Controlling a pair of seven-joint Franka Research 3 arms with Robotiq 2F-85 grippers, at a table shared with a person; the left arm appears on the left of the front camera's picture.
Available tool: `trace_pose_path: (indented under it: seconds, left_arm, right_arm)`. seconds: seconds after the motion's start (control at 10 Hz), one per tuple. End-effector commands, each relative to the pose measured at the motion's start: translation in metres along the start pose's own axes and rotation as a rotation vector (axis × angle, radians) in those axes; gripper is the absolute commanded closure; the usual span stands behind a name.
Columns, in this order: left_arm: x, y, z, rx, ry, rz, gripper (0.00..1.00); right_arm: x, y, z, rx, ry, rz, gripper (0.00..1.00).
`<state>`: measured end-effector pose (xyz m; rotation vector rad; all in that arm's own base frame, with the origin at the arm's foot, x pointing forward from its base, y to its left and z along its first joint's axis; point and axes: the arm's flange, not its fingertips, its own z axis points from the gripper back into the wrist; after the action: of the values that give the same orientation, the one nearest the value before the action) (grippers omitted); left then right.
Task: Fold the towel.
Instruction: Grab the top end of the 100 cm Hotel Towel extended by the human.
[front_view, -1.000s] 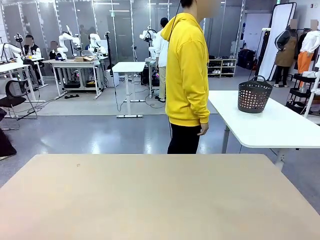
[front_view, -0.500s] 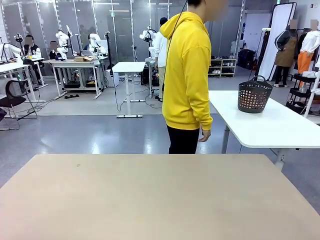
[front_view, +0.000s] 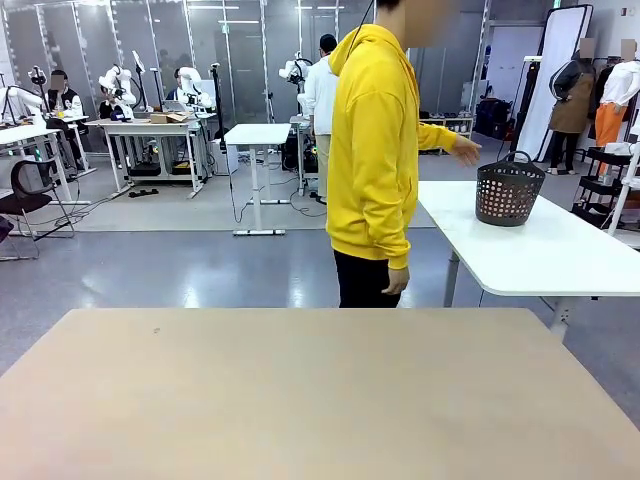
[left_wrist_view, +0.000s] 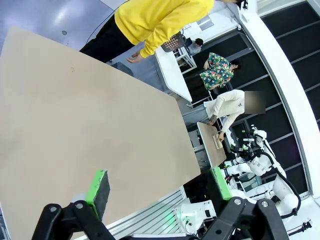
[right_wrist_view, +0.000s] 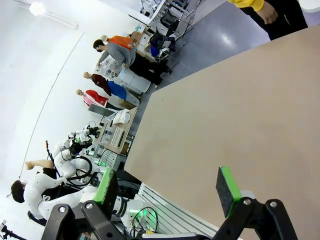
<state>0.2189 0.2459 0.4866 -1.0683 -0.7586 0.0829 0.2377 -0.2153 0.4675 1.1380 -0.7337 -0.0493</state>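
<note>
Person's hand (front_view: 465, 152) stretched toward basket (front_view: 508, 190) far right, likely to grab it. Left gripper (left_wrist_view: 159, 184), right gripper (right_wrist_view: 167, 187): jaws wide, empty, ready above table (front_view: 300, 400).

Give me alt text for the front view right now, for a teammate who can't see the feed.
A person in a yellow hoodie stands at the far side of the tan table, turned sideways, with one hand stretched toward a dark perforated basket. The basket sits on a white side table to the right.
</note>
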Motion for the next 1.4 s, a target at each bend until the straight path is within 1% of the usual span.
trace_pose_path:
  seconds: [0.0, 1.3]
  left_arm:
    - [0.0034, -0.0003, 0.0023, -0.019, -0.005, -0.016, 0.0]
    - [0.0034, -0.0003, 0.0023, -0.019, -0.005, -0.016, 0.0]
  right_arm:
    - [0.0013, 0.0006, 0.0001, 0.01, -0.013, 0.007, 0.0]
    - [0.0013, 0.0006, 0.0001, 0.01, -0.013, 0.007, 0.0]
